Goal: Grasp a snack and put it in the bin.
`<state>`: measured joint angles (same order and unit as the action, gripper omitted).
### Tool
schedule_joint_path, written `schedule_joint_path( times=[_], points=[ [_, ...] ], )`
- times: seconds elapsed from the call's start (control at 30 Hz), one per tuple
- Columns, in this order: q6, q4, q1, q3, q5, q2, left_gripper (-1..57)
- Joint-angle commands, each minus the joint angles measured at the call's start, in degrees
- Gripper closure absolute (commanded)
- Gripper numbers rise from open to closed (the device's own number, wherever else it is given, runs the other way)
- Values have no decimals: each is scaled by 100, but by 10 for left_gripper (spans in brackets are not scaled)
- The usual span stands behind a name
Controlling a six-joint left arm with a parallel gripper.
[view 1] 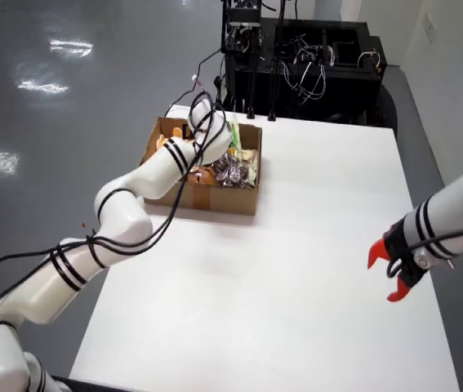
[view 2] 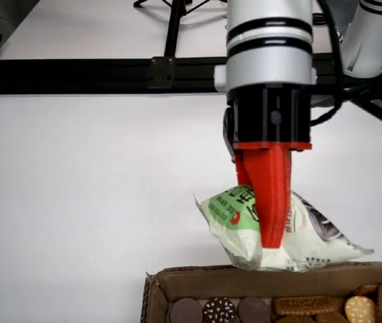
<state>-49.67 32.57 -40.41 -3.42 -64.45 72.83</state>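
Red fingers of the working hand (view 2: 271, 225) were seen clenched on a snack packet (view 2: 281, 235) in the close view, the near finger crossing the packet's middle from top to bottom. The packet was white with a green panel and a dark patch; printing was visible on the green part, but it was too small and creased to be read, so no brand could be given. Its long axis was laid roughly from 9 o'clock to 3 o'clock, across the fingers. The packet was held just above the near wall of the cardboard bin (view 2: 197, 279), which lay at 6 o'clock from the hand; round and oblong biscuits were seen inside it. In the wide view the same arm was stretched over the bin (view 1: 231, 200) at the far left of the white tabletop (view 1: 313, 245), the hand itself hidden among cables. A second arm's red hand (view 1: 390, 273) was parked well apart, at 4 o'clock. It was judged that only a short move toward 6 o'clock and a release were left.
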Motion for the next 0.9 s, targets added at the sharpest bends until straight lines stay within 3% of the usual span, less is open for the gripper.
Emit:
schedule_joint_path(
  times=[0.03,0.23,0.43,0.67,0.9],
  points=[
    [53,-8,95,18,135,-3,449],
    [99,-29,237,68,231,1,235],
    [131,-44,334,105,243,3,155],
    [234,-65,319,195,94,49,184],
    [388,-95,203,868,-325,424,337]
  ],
)
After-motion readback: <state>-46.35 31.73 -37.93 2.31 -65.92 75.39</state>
